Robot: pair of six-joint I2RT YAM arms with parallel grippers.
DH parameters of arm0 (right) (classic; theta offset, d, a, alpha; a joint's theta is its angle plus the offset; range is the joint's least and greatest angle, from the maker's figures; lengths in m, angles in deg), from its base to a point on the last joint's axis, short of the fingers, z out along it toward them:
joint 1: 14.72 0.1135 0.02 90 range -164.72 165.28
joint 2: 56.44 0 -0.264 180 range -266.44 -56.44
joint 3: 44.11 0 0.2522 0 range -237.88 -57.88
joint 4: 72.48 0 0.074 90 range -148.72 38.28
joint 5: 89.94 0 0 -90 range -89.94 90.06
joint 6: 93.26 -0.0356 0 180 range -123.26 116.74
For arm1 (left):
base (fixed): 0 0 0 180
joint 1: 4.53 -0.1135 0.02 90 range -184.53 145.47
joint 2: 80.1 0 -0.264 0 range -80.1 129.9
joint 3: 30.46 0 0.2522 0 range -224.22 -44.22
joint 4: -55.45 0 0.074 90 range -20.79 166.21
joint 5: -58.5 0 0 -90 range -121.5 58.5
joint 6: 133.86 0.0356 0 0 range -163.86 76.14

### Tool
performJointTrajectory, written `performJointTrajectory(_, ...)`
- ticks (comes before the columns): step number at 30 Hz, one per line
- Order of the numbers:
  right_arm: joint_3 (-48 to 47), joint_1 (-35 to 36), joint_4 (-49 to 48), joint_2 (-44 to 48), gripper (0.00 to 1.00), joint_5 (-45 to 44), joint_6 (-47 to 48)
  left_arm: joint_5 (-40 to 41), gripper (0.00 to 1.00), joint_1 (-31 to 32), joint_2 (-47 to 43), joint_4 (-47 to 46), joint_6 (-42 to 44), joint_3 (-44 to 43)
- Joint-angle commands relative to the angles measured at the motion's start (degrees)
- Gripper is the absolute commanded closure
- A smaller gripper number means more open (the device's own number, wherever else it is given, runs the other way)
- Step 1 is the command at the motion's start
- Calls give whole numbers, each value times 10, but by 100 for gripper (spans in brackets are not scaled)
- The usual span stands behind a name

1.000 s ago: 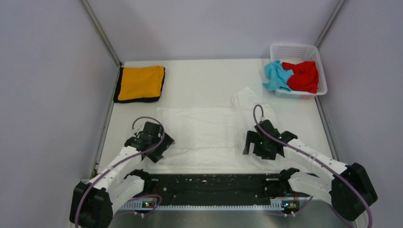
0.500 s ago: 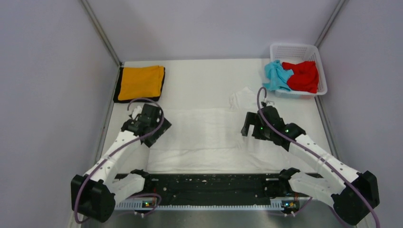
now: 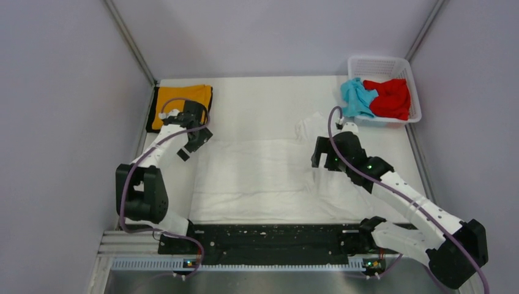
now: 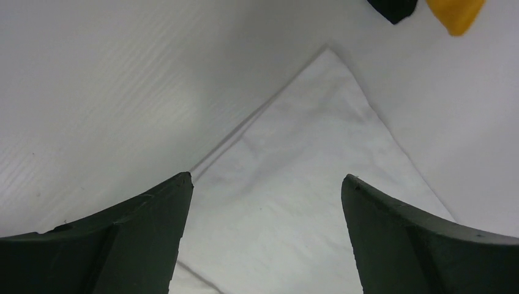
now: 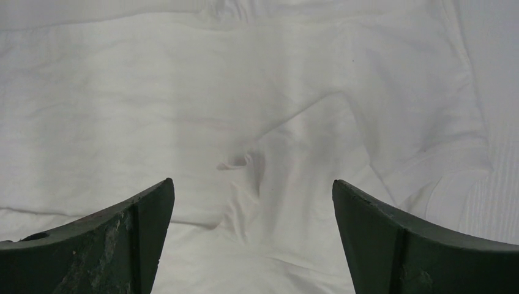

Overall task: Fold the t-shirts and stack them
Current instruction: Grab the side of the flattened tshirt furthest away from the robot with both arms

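Note:
The large white t-shirt (image 3: 263,174) lies spread flat across the middle of the table. My left gripper (image 3: 191,144) is open and empty above its far left corner (image 4: 324,122). My right gripper (image 3: 321,160) is open and empty above the shirt's wrinkled right part (image 5: 275,159), near the sleeve (image 3: 312,125). The orange t-shirt lies folded on top of a black one at the far left, partly behind my left arm; its corner shows in the left wrist view (image 4: 456,13). The light blue t-shirt (image 3: 356,98) and the red t-shirt (image 3: 388,98) lie crumpled in the basket.
The white lattice basket (image 3: 382,66) stands at the far right corner. Grey walls close in the table on the left, back and right. A black rail (image 3: 269,239) runs along the near edge between the arm bases.
My left arm has reached far forward and left, from the shirt's near left edge to its far left corner. My right gripper has moved forward towards the sleeve. Both stay open.

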Motion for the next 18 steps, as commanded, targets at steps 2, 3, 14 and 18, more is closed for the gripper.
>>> performJointTrajectory(2,-1,0,-73,1,1,-32,28,-12,7,-45,62,-39,32,-42)
performJointTrajectory(3,-1,0,-85,-8,1,-41,29,-9,10,-51,77,-38,33,-55)
performJointTrajectory(14,-1,0,-124,-66,1,-55,8,18,24,-58,213,-14,-11,-150)
performJointTrajectory(18,13,-1,-145,-66,1,-63,4,-5,28,-58,245,-13,-33,-175)
